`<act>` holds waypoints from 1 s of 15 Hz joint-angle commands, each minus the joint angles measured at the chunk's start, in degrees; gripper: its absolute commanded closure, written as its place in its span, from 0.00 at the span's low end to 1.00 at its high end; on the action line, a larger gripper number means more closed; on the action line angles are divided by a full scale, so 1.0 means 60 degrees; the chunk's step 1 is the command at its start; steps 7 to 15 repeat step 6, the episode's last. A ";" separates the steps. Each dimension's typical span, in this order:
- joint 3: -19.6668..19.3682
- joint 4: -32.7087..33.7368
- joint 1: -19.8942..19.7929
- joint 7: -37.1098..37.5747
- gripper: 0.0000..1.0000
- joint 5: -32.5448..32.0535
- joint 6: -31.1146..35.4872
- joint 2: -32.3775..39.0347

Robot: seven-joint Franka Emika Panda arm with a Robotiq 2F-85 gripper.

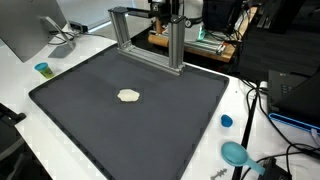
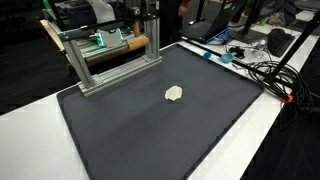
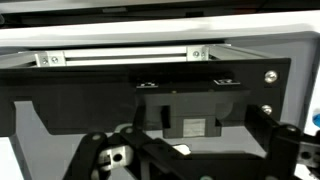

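Bench at rest, read from the left in an exterior view: a monitor [image 1: 25, 30] and a small teal cup [image 1: 42, 69] stand on the white table. Then comes the dark mat [image 1: 90, 130], with a pale lump [image 1: 128, 95] lying alone near its middle. A metal frame [image 1: 176, 45] stands at the mat's far edge, a blue cap [image 1: 226, 121] sits off the mat's right side, and loose cables [image 2: 250, 68] trail along the table's rim. The gripper [image 3: 190, 165] shows in the wrist view, low and facing the frame (its fingertips are cropped); the linkages sit wide apart, so the jaws appear spread and hold nothing. The lump lies well apart from it. Judged hazards are two: an open finger could clip a frame post, and the flat lump could skid on the mat under a glancing touch.
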 commanded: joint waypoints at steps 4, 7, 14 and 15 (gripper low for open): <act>-0.0471 -0.0732 -0.0427 -0.0950 0.00 -0.0352 0.0303 -0.1908; -0.0378 -0.0291 -0.0377 -0.0791 0.00 -0.0245 0.0222 -0.1273; -0.0378 -0.0291 -0.0377 -0.0791 0.00 -0.0245 0.0222 -0.1273; -0.0378 -0.0291 -0.0377 -0.0791 0.00 -0.0245 0.0222 -0.1273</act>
